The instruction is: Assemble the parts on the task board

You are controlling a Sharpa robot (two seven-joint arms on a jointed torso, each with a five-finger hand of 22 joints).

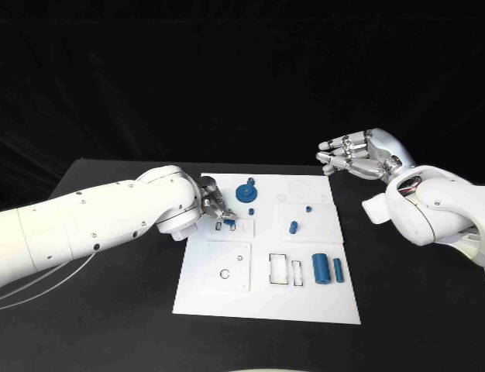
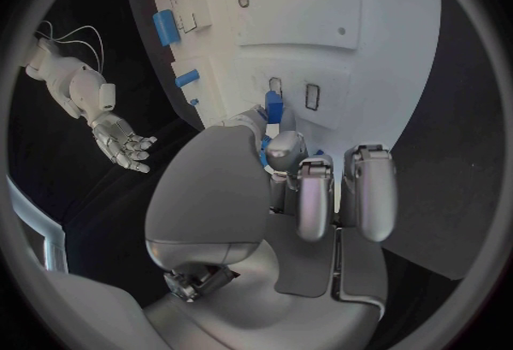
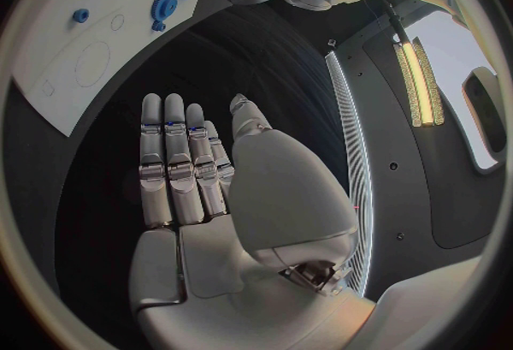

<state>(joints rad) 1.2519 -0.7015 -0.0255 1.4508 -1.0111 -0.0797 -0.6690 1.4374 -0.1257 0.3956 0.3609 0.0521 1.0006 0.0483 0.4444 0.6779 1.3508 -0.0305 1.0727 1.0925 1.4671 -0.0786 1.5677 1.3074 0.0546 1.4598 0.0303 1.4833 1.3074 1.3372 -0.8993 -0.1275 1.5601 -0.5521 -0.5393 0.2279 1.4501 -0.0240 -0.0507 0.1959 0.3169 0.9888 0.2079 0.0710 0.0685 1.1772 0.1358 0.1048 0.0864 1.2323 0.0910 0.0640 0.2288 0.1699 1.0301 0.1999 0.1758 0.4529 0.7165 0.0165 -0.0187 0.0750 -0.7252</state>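
Board (image 1: 267,298), a white plate at table centre, carries small blue parts (image 1: 323,269). Left hand (image 1: 214,203) pinches a blue part (image 2: 274,102) at the board's 10 o'clock edge. Right hand (image 1: 360,155) hovers off the 2 o'clock corner, fingers apart, holding nothing.

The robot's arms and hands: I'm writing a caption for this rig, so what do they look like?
Both arms have smooth, rounded white shells dotted with small dark screw holes. Thin pale cables trail below the left arm. The left hand and right hand are silver metal with segmented fingers.
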